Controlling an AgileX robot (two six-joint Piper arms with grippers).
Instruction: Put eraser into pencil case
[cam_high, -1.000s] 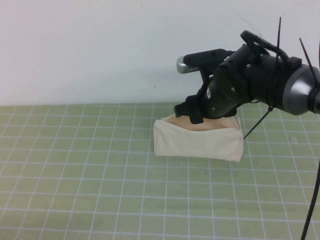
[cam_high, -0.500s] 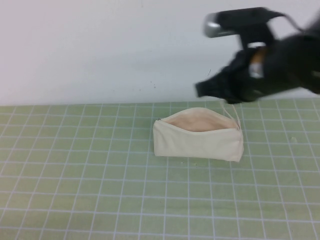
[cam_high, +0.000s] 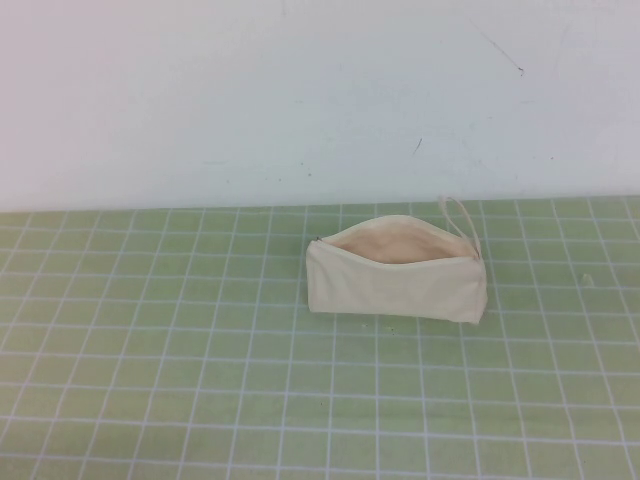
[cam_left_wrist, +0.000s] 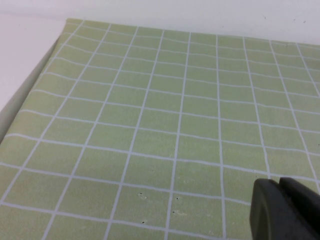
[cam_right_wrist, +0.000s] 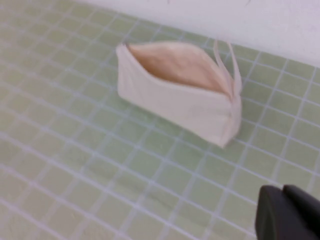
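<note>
The cream pencil case (cam_high: 395, 280) stands on the green grid mat, its zip open and its pale beige lining showing, with a thin cord loop (cam_high: 458, 212) at its right end. It also shows in the right wrist view (cam_right_wrist: 175, 90). The eraser is not visible in any view. My right gripper (cam_right_wrist: 282, 192) is shut and empty, held away from the case over the mat. My left gripper (cam_left_wrist: 280, 184) is shut and empty over bare mat. Neither gripper shows in the high view.
The green grid mat (cam_high: 160, 360) covers the table up to the white wall (cam_high: 200, 100) behind. In the left wrist view the mat's edge (cam_left_wrist: 30, 95) meets a white surface.
My right arm, which was over the open case a second ago, has lifted up and to the right and left the high view. The case has not moved.
</note>
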